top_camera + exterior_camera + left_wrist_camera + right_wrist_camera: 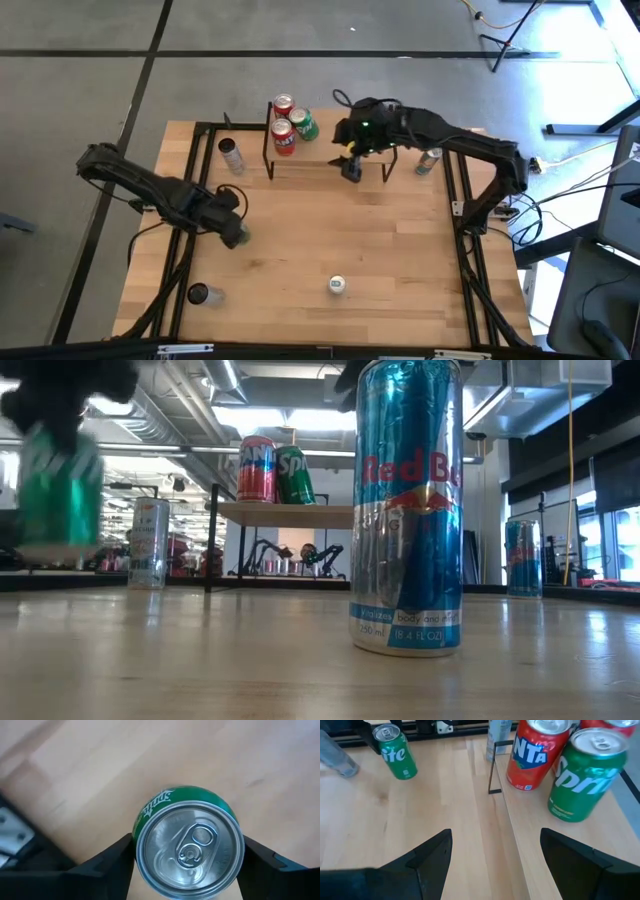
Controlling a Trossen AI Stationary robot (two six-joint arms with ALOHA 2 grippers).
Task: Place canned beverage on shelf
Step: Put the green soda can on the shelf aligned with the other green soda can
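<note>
My left gripper (pixel 237 232) is at the table's left and is shut on a green Sprite can (pixel 187 852), which also shows blurred in the low view (pixel 58 485). The shelf (pixel 325 152), a light wooden top on thin black legs, stands at the far middle. Two red cans (pixel 283 120) and a green Sprite can (pixel 305 126) stand upright on its left end. My right gripper (pixel 352 168) is open and empty over the shelf's near edge (pixel 555 850), to the right of those cans. My left gripper pinches the Sprite can between its two fingers, on opposite sides of its wall just below the top rim (pixel 136 840). The fingers (pixel 107 860) come from above, pointing down. The can hangs upright, its base clear of the table (pixel 45 550).
A tall blue Red Bull can (pixel 337 285) stands near the front middle and a dark can (pixel 198 293) at the front left. A silver can (pixel 231 155) stands left of the shelf and a blue can (pixel 429 160) right of it. Bare wood lies in the table's middle.
</note>
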